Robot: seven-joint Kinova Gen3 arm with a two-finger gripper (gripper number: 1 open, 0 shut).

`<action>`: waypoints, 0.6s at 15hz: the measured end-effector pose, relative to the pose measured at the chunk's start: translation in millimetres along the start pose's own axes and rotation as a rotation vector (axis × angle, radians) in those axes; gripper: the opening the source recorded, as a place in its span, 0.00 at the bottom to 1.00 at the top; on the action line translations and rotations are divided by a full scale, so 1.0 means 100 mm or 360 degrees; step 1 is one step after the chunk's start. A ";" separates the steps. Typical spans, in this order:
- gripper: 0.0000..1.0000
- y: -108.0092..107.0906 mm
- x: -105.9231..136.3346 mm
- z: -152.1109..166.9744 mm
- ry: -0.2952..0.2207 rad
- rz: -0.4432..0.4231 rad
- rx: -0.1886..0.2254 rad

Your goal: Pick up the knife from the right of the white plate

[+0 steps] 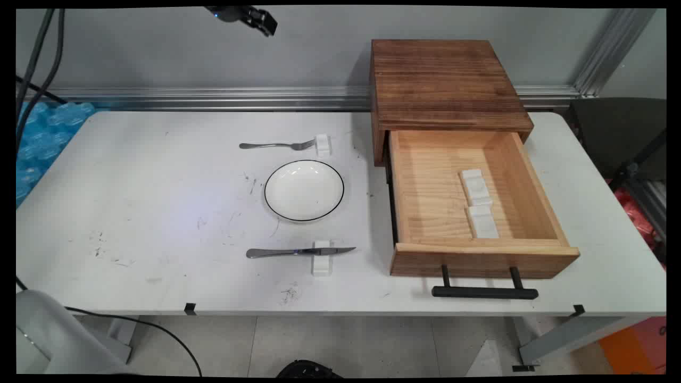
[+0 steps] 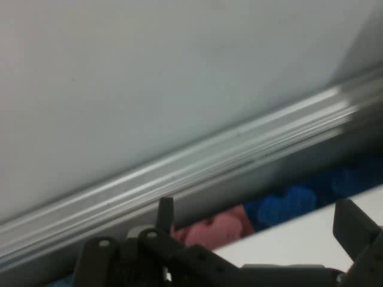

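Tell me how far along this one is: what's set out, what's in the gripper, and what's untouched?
Set out: a plate mid-table, a fork behind it and a knife in front, each propped on one of two white rests. In hand: nothing, as the gripper hangs high near the wall, open. Untouched: two white blocks lying in the open wooden drawer.

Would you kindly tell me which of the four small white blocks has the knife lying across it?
The white block nearest the table's front edge, below the plate, carries the knife.
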 end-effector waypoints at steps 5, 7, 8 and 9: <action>1.00 0.02 -0.15 -0.06 -0.0160 0.0232 -0.0175; 1.00 0.12 -0.19 -0.17 -0.0206 0.0356 -0.0293; 1.00 0.16 -0.20 -0.23 -0.0224 0.0414 -0.0346; 1.00 0.20 -0.22 -0.28 -0.0244 0.0471 -0.0398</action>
